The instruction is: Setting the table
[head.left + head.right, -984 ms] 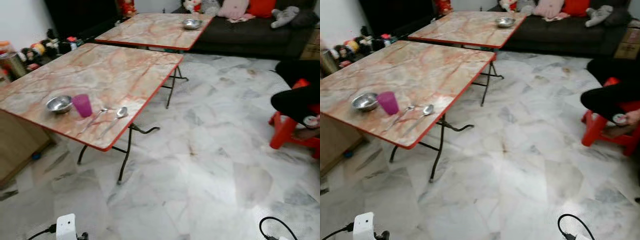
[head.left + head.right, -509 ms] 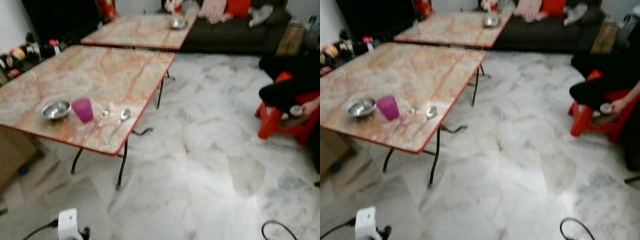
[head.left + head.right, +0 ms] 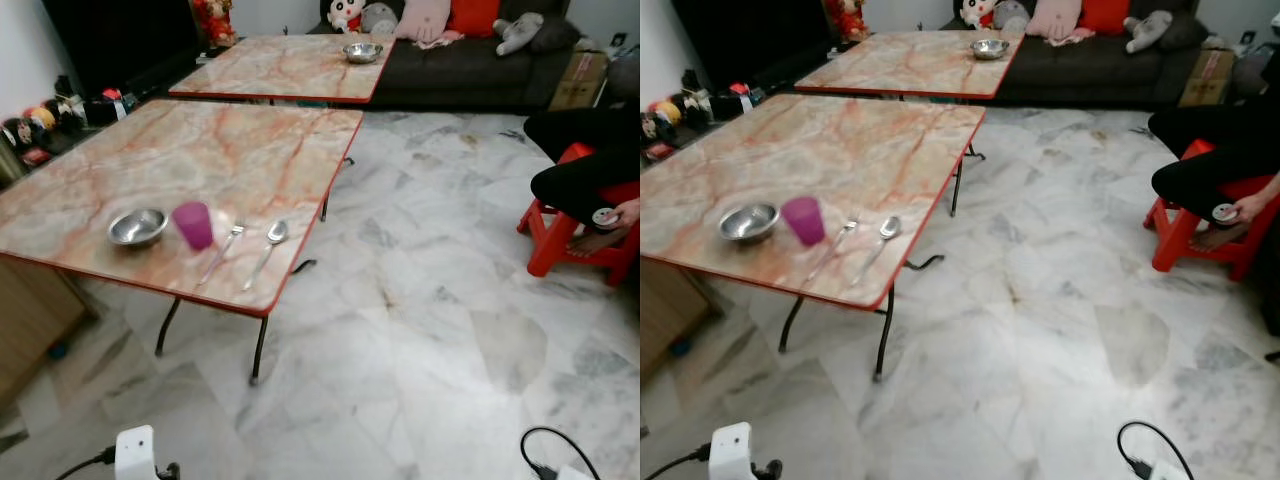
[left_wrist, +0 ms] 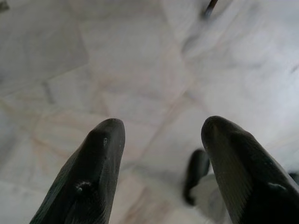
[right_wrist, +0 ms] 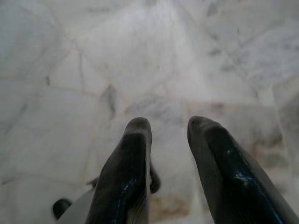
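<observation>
A marble-patterned folding table (image 3: 200,150) with a red edge stands to my left. Near its front edge lie a steel bowl (image 3: 137,227), a pink cup (image 3: 194,224), a fork (image 3: 224,250) and a spoon (image 3: 268,248) in a row. On a second matching table (image 3: 290,65) behind it sits another steel bowl (image 3: 362,51). My left gripper (image 4: 161,126) hangs open over the marble floor, holding nothing. Over the floor too, my right gripper (image 5: 168,123) is open by a narrower gap, nothing between its fingers.
A person (image 3: 585,170) sits on a red stool (image 3: 570,235) at the right. A dark sofa (image 3: 460,70) with plush toys lines the back wall. Toys and clutter (image 3: 50,110) sit at the far left. A white device (image 3: 135,455) and a black cable (image 3: 550,460) lie at my feet.
The whole view has shifted and sharpened, so the camera has moved. The tableware has stayed where it was on the near table.
</observation>
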Available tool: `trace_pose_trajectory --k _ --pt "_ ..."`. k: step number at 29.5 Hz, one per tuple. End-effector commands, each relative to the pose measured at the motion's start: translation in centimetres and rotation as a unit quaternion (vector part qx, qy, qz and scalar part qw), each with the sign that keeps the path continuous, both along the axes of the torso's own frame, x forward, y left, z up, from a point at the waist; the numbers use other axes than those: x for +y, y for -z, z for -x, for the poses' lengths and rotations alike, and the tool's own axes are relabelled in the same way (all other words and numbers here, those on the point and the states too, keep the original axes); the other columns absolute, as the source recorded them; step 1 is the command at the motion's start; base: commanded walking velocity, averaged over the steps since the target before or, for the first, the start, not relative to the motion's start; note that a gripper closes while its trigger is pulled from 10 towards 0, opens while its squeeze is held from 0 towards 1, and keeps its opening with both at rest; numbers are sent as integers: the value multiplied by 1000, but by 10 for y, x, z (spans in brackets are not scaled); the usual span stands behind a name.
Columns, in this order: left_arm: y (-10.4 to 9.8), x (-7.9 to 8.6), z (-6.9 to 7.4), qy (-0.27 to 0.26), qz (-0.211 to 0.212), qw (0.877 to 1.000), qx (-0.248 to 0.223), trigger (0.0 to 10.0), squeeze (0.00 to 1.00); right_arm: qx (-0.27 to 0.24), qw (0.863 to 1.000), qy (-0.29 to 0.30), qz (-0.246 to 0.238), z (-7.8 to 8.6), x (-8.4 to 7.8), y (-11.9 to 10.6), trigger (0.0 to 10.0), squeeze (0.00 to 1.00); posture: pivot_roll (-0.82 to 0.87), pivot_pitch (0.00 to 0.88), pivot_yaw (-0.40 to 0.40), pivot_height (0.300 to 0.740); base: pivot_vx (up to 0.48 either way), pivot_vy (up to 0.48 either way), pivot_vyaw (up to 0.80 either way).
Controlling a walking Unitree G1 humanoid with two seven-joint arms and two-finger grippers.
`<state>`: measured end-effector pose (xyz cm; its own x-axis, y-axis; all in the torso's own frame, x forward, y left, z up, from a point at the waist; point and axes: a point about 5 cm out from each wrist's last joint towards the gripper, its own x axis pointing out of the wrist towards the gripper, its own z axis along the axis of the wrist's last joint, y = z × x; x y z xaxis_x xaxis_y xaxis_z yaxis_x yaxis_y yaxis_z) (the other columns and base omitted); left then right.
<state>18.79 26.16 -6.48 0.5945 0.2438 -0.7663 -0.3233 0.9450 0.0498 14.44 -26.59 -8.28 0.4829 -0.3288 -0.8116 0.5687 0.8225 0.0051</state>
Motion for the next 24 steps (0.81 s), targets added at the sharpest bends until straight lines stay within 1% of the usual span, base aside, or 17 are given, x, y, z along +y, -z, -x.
trace_pose_trajectory --k 1,7,15,24 --pt "-1 -1 -2 -3 1 1000 -1 10000 0 3 1000 3 5 3 -4 0 10000 0 28 40 68 740 0 356 0" --pt "0 -1 -2 -2 1 1000 -1 10000 0 4 1000 6 2 4 -3 0 10000 0 26 40 67 740 0 350 0" --pt "0 -1 -1 -2 2 1000 -1 10000 0 4 1000 7 2 4 -3 0 10000 0 24 39 67 740 0 352 -750" --pt "0 -1 -2 -2 2 1000 -1 10000 0 4 1000 6 5 4 -4 0 10000 0 26 42 66 740 0 352 0"
